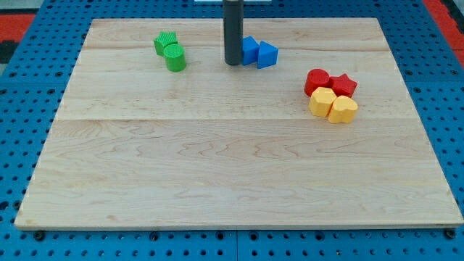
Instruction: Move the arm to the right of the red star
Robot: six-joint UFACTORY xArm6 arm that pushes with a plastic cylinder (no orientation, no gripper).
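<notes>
The red star (345, 85) lay near the worktop's (217, 167) right edge, touching a red block (317, 80) and two yellow blocks (322, 102). It looked small, light and rigid, and would probably slide easily; there is no gripper, so nothing could be held. The rod stood upright, and my tip (232, 64) was just left of the blue blocks (250, 50), well apart from the star.

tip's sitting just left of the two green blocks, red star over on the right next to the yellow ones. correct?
Not quite: my tip sits just left of the two blue blocks, not the green blocks, as the camera view shows. The red star is indeed at the view's right beside the yellow blocks.
</notes>
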